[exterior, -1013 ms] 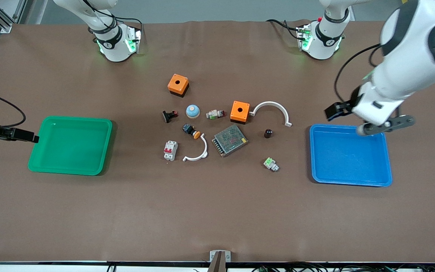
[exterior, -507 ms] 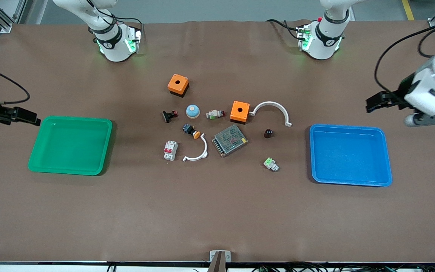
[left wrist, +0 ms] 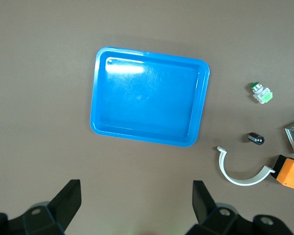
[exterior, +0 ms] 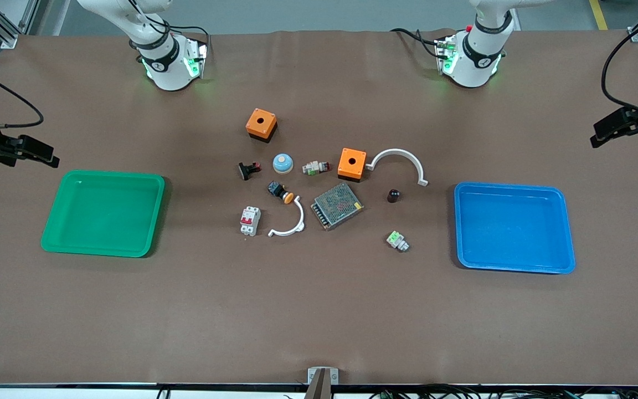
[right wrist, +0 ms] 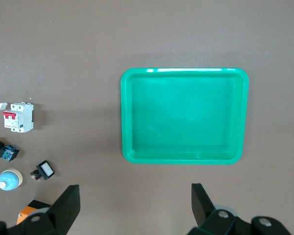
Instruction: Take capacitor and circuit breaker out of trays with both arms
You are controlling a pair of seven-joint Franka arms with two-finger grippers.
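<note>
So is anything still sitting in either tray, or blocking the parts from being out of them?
No. The green tray and blue tray hold nothing; the capacitor and circuit breaker lie on the table between them. Both the left claw and right claw are open and hold nothing.

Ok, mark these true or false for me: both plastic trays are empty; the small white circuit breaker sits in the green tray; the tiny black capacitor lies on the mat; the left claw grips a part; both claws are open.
1. Both trays, shallow green tray and shallow blue tray, are empty: true.
2. Small white circuit breaker in the green tray: false, it lies on the brown mat.
3. Tiny black capacitor on the mat: true.
4. Left claw grips a part: false, it holds nothing.
5. Left claw and right claw are open: true.
</note>
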